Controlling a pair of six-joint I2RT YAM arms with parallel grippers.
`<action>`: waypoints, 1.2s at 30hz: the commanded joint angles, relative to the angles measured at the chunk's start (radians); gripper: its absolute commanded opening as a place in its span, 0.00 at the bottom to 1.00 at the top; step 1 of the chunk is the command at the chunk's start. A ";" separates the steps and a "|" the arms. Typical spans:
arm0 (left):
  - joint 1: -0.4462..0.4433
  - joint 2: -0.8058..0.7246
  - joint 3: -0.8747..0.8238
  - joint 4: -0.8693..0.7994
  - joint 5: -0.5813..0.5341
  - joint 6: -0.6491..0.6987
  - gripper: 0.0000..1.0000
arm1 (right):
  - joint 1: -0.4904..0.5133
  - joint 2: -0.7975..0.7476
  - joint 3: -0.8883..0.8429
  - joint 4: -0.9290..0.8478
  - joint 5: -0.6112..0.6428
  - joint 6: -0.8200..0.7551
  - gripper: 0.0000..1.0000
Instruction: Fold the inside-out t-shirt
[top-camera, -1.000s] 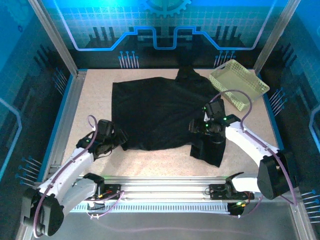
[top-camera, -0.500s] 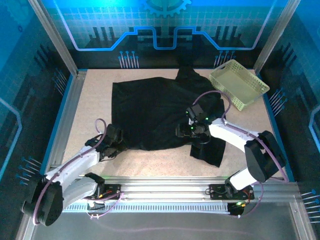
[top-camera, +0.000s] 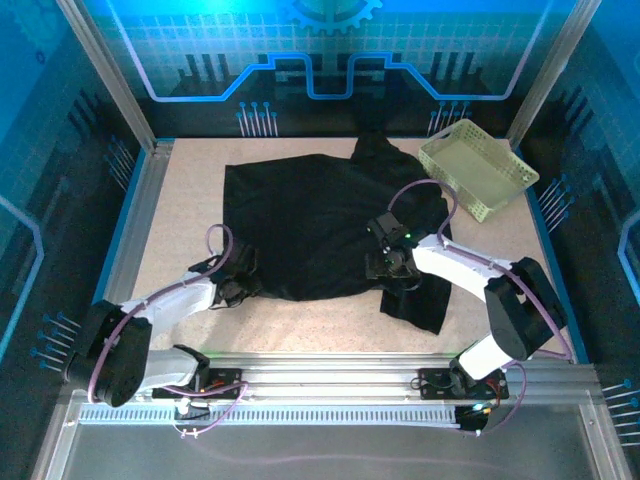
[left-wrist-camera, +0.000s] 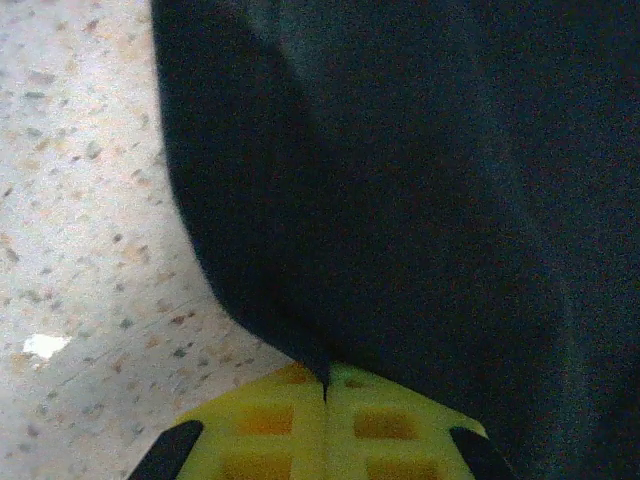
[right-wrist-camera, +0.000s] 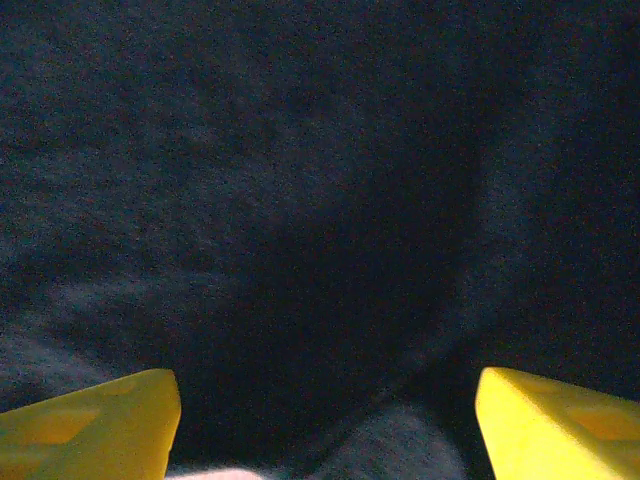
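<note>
The inside-out t-shirt (top-camera: 320, 220) lies spread black on the speckled table, with one sleeve hanging toward the near right. My left gripper (top-camera: 245, 283) sits at the shirt's near-left corner. In the left wrist view its yellow jaws (left-wrist-camera: 325, 395) are pressed together, with a point of the black fabric (left-wrist-camera: 420, 200) pinched between them. My right gripper (top-camera: 378, 268) rests low over the shirt's near edge, right of centre. In the right wrist view its yellow fingertips (right-wrist-camera: 90, 420) stand far apart, and dark cloth (right-wrist-camera: 300, 180) lies between and beyond them.
A pale yellow-green lattice basket (top-camera: 478, 168) stands at the back right, touching the shirt's far corner. Bare speckled table (top-camera: 185, 200) lies left of the shirt. An aluminium rail (top-camera: 330, 375) runs along the near edge, and frame posts stand at both sides.
My left gripper slid right to the shirt's near-left corner and shut on the fabric. My right gripper moved left over the shirt and stayed open.
</note>
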 joint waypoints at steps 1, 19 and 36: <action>-0.004 0.012 0.030 0.020 -0.019 0.022 0.00 | 0.012 -0.017 -0.020 -0.102 0.076 0.033 0.79; -0.006 -0.519 -0.014 -0.103 -0.107 0.084 0.00 | 0.015 -0.372 -0.088 -0.238 0.304 0.095 0.00; -0.006 -0.400 0.131 -0.121 -0.129 0.150 0.00 | -0.001 -0.262 -0.170 -0.049 -0.056 0.047 0.60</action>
